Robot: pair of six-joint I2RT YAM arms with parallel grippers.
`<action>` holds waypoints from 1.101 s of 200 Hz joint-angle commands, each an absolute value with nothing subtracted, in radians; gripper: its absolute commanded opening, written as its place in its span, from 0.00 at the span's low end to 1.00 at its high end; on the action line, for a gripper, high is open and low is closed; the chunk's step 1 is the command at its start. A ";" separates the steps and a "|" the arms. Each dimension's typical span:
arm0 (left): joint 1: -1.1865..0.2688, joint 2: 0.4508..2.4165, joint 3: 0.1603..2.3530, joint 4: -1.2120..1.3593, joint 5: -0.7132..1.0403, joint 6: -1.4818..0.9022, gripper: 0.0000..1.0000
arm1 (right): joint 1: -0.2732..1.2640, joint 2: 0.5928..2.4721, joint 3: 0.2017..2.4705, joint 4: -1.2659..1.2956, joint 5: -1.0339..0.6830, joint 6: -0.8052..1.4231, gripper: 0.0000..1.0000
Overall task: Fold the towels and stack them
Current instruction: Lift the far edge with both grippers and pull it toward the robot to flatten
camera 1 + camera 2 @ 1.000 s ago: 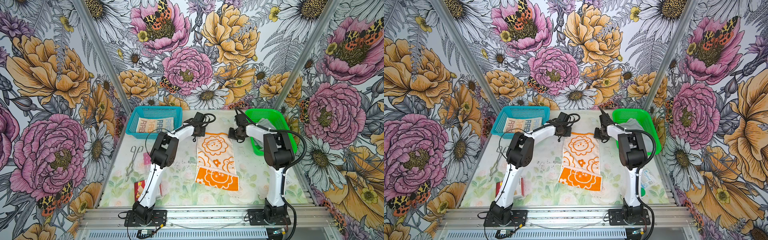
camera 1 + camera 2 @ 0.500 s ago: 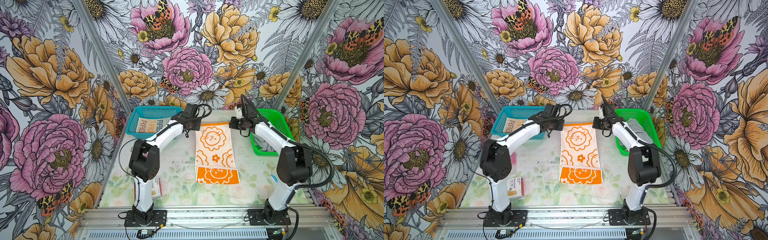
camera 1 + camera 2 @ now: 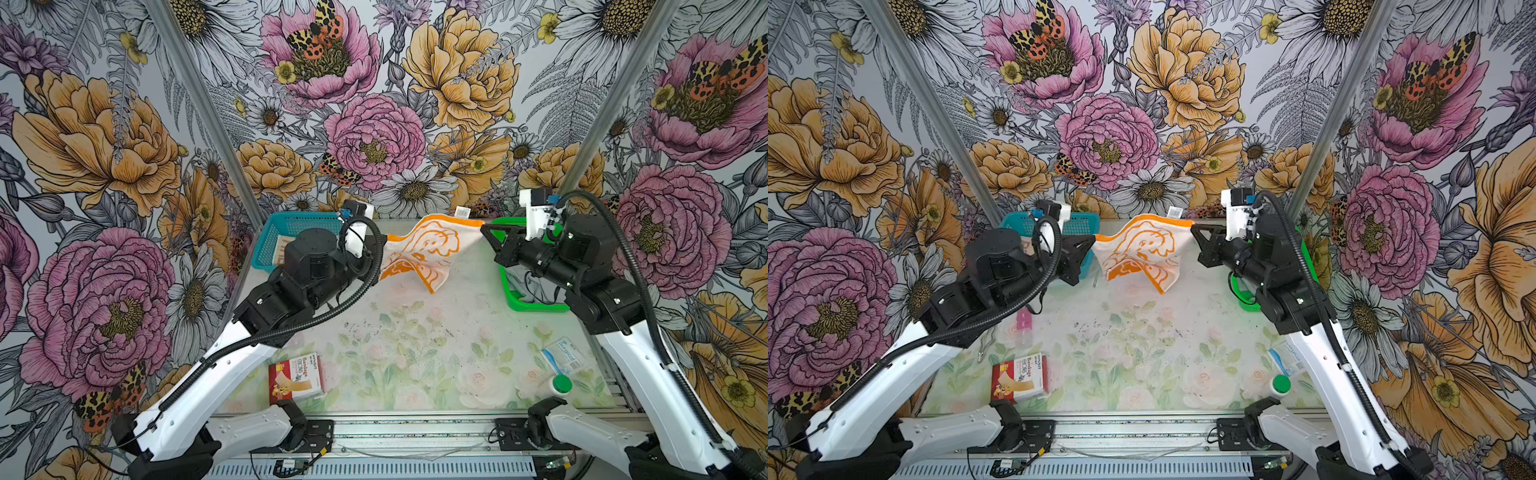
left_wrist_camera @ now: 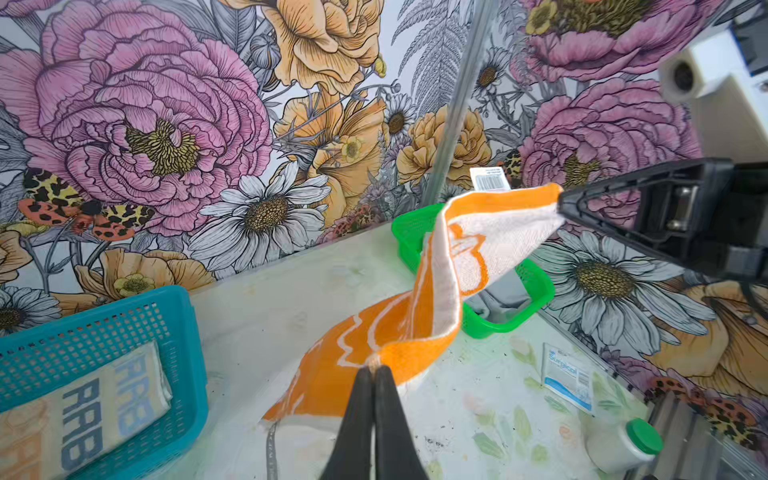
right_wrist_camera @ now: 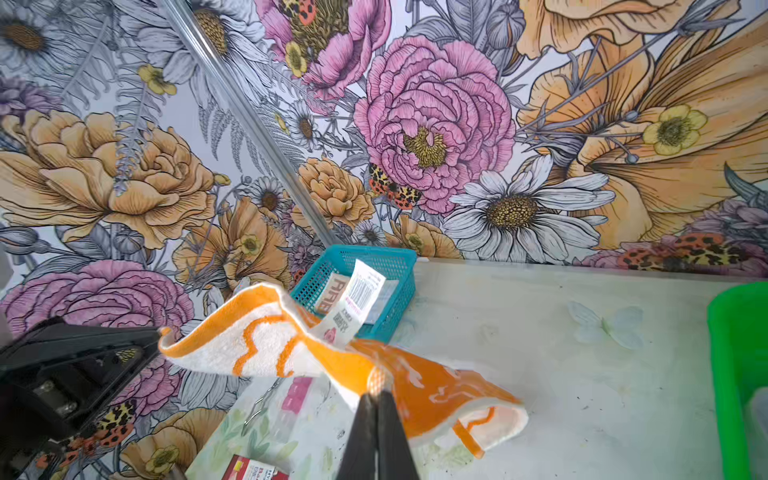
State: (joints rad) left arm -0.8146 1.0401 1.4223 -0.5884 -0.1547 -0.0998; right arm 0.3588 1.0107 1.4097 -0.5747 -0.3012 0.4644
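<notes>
Orange towel [image 3: 424, 253] [image 3: 1138, 253] hangs in the air btwn both arms, above the far part of the table [image 3: 415, 353], stretched side to side w/ a slack, twisted middle. The lower corner droops toward the tabletop; can't tell if it touches. The white side w/ orange outline drawing faces the top cams.

L gripper [image 3: 385, 238] [image 3: 1094, 239]: jaws pressed together, pinching the towel's left edge; in the left wrist view the black tips [image 4: 374, 370] meet on orange hem. R gripper [image 3: 483, 227] [image 3: 1192, 226]: jaws likewise pressed together on the towel's right top corner; the right wrist view shows the tips [image 5: 376, 390] nipping orange cloth. The R corner sits at about the same height as the L one. A barcode tag [image 3: 462, 212] [image 4: 488, 180] sticks up from the top hem near the R gripper.

Cream RABBIT towel [image 4: 83, 407] [image 5: 332, 291] lies folded in the blue basket [image 3: 291, 226] at far left, partly hidden by the L arm in the top views. Grey towel [image 4: 505, 297] lies in the green basket [image 3: 532, 305] at far right, mostly hidden.

Near edge of the table: bandage box [image 3: 296, 376] [image 3: 1019, 376] on the left; surgical packet [image 3: 563, 357] and a white bottle w/ green cap [image 3: 559, 384] on the right, just beside each other. All three well apart from the towel
</notes>
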 commanded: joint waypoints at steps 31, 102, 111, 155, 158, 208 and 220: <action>-1.059 0.844 1.350 -0.603 -0.343 -0.010 0.00 | 0.380 0.851 1.396 -0.705 -0.323 0.558 0.00; -1.359 0.747 1.291 -0.567 -0.544 0.096 0.00 | 0.382 0.754 1.475 -0.764 -0.331 0.621 0.00; -1.362 0.751 1.279 -0.553 -0.580 0.107 0.00 | 0.382 0.757 1.474 -0.771 -0.325 0.619 0.00; -1.246 0.837 1.226 -0.502 -0.731 0.129 0.00 | 0.382 0.828 1.386 -0.765 -0.244 0.565 0.00; -1.223 0.847 1.224 -0.505 -0.719 0.122 0.00 | 0.381 0.839 1.383 -0.765 -0.235 0.558 0.00; -0.719 0.988 1.113 -0.371 -0.240 -0.051 0.00 | 0.371 1.012 1.302 -0.645 -0.115 0.460 0.00; -0.656 1.054 1.105 -0.320 -0.168 -0.065 0.00 | 0.350 1.076 1.291 -0.605 -0.133 0.449 0.00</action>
State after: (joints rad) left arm -0.7746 0.9894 1.1259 -0.4393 -0.3477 0.0063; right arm 0.3855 1.0065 1.3136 -0.7063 -0.2333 0.5087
